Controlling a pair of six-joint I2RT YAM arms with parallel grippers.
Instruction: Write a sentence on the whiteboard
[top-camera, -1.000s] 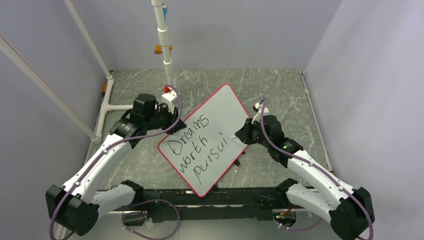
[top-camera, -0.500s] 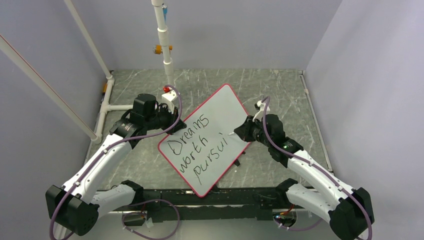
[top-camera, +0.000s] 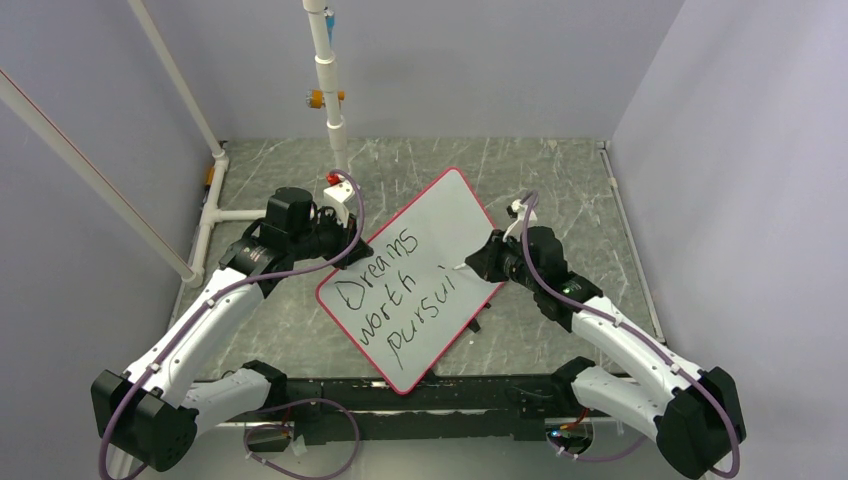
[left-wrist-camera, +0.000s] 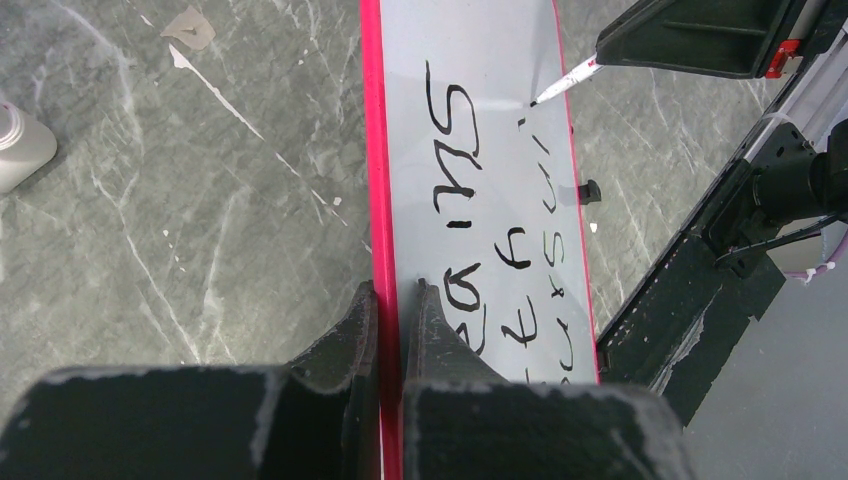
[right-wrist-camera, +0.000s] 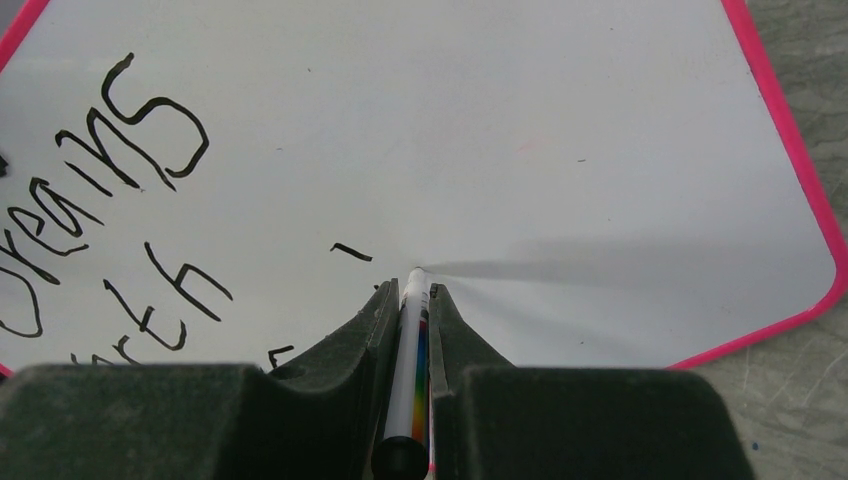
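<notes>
The flat white whiteboard, red-rimmed with round corners, sat cornerwise on the scratched grey surface. Left jaws pinched its rim. Right jaws squeezed a thin marker, tip by the black sentence.

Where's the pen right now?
Seen from above, the pen is clamped in the right pincer, right of centre, its tip on the whiteboard just past the unfinished third line.
</notes>
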